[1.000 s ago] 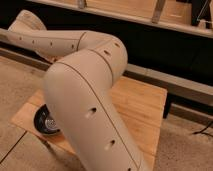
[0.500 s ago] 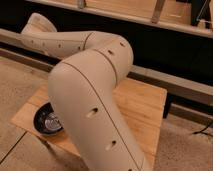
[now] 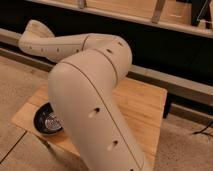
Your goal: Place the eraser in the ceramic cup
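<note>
Pincer is out of view, hidden behind the arm filling mid-frame, and is taken as pressed together; eraser and cup must be located before any move over the counter.

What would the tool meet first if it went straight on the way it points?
Cannot tell: the tool is out of view, past the arm that hides much of the wooden table. Only the black bowl shows.
</note>
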